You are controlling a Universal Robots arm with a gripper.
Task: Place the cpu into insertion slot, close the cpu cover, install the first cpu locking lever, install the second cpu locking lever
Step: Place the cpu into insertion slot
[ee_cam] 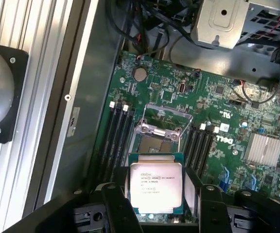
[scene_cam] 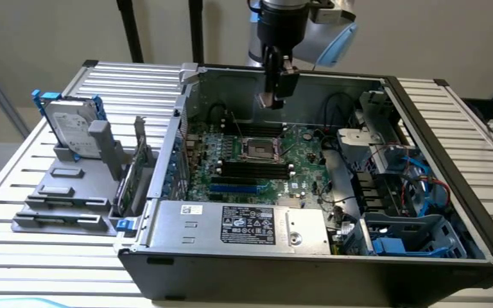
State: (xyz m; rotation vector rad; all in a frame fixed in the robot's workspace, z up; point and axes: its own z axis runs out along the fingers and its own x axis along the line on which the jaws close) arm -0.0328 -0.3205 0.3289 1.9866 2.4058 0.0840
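Note:
My gripper (scene_cam: 271, 96) hangs inside the open computer case, above the motherboard (scene_cam: 298, 163). In the wrist view the gripper (ee_cam: 158, 193) is shut on the cpu (ee_cam: 156, 185), whose silver-grey printed top faces the camera between two black fingers (ee_cam: 115, 201). Beyond the chip lies the insertion slot (ee_cam: 153, 144), a dark square socket on the green board, uncovered. The cpu cover (ee_cam: 159, 130) stands tilted up at the socket's far edge, and the board shows through its cut-out. In the exterior view the insertion slot (scene_cam: 259, 150) is below the gripper and slightly toward the exterior view's left.
Black memory slots (ee_cam: 116, 133) flank the socket on both sides. A silver heatsink (ee_cam: 264, 147) and cables sit near it. A power supply (scene_cam: 246, 224) fills the case front, blue drive cages (scene_cam: 409, 239) the exterior view's right. A hard drive (scene_cam: 69, 125) stands outside on the slatted table (scene_cam: 24, 256).

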